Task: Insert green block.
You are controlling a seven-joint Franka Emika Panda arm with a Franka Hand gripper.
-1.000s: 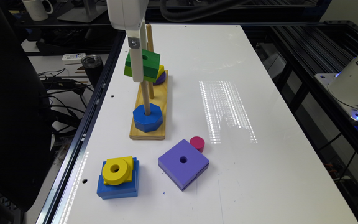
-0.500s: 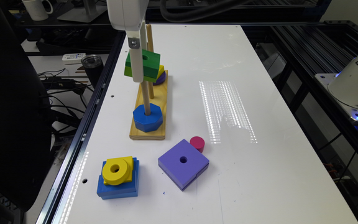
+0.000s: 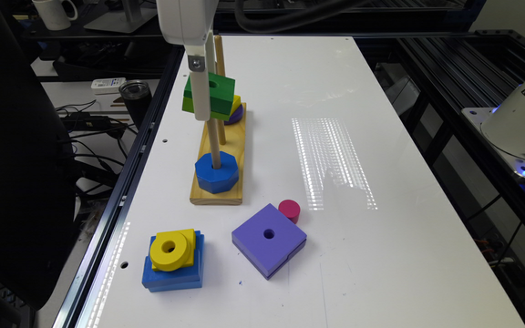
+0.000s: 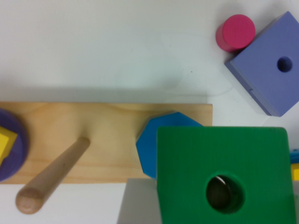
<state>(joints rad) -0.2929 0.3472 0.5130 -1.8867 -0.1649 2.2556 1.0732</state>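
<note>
Glossy white table (image 3: 381,255), long rectangle w/ a striped light reflection on it; black metal rail along its edge on the exterior view's left, dark framing at the right. Off the table at the left: white mug (image 3: 55,12), dark tumbler (image 3: 136,98), cables, a black chair back. White rounded robot base (image 3: 524,118) w/ blue glow at far right. On the table, a pale wooden base board (image 3: 237,150), visible grain, carrying upright round wooden pegs. Blue octagonal block (image 3: 216,171), matte, sits seated on the near peg (image 3: 215,150); at the board's far end a yellow piece on a purple disc (image 3: 236,115). Gripper (image 3: 202,98) hangs over the board w/ the green block (image 3: 210,95) clamped between its fingers: square, dark green layer over lime, round centre hole, held in the air above the near peg, not on any peg. Wrist view: green block (image 4: 224,175) overlaps the blue octagon (image 4: 149,144); middle peg (image 4: 51,179) bare, leaning in perspective. Loose on the table nearer the camera: purple square block (image 3: 269,239) w/ centre hole, a small pink cylinder (image 3: 289,210) touching its corner; well apart, a yellow ring piece (image 3: 171,249) stacked on a blue square block (image 3: 173,273).
</note>
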